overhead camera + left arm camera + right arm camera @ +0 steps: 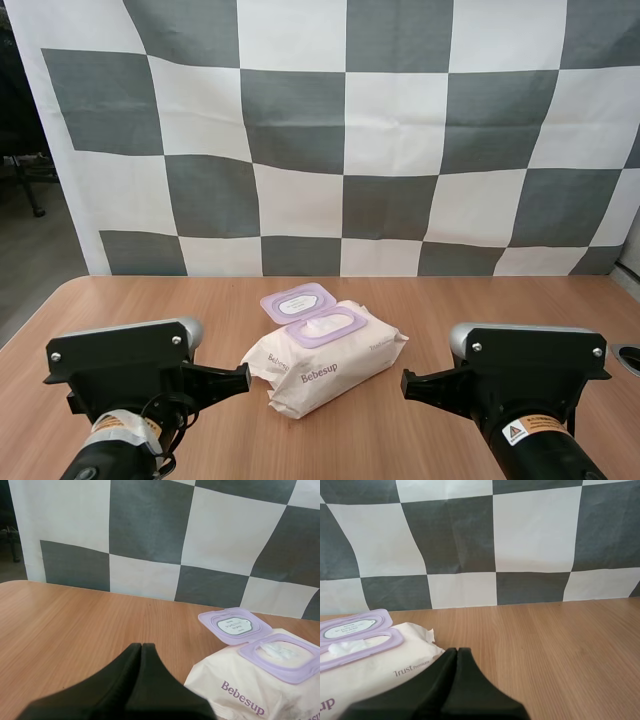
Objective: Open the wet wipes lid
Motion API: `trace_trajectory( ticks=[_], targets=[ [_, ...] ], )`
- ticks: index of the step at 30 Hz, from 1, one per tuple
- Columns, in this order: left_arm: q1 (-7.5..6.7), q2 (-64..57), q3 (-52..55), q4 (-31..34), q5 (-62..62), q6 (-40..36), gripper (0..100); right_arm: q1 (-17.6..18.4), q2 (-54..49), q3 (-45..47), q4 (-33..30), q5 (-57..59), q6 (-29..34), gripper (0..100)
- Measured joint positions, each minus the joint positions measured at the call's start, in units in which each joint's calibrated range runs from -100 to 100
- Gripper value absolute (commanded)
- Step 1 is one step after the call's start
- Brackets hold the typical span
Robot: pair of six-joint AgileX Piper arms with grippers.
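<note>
Already the lid point(297, 302) of the pack point(325, 365) lies flipped back, flat behind the pack and hinged to it, baring a white wipe point(325, 325) in the opening. The pack rests on the desk point(480, 310) between the two arms. The left pincer point(141, 646) is clenched on nothing just beside the pack. The right pincer point(457, 651) is likewise clenched and empty at the pack's other side.

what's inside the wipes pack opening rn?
The lid is flipped back, so the purple frame shows a crumpled white wipe inside. The wet wipes pack wrapper covers the rest of the stack; how full it is can't be seen.
</note>
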Motion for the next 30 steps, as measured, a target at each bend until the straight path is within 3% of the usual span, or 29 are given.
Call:
trace_trajectory(
  ticks=[19,25,30],
  targets=[
    [0.0,0.0,0.0,0.0,0.0,0.0,0,0.0,0.0,0.0,-0.4,-0.3,0.0,0],
    [0.0,0.0,0.0,0.0,0.0,0.0,0,0.0,0.0,0.0,-8.2,-4.8,-0.3,0],
    [0.0,0.0,0.0,0.0,0.0,0.0,0,0.0,0.0,0.0,-15.0,-1.0,0.6,0]
  ],
)
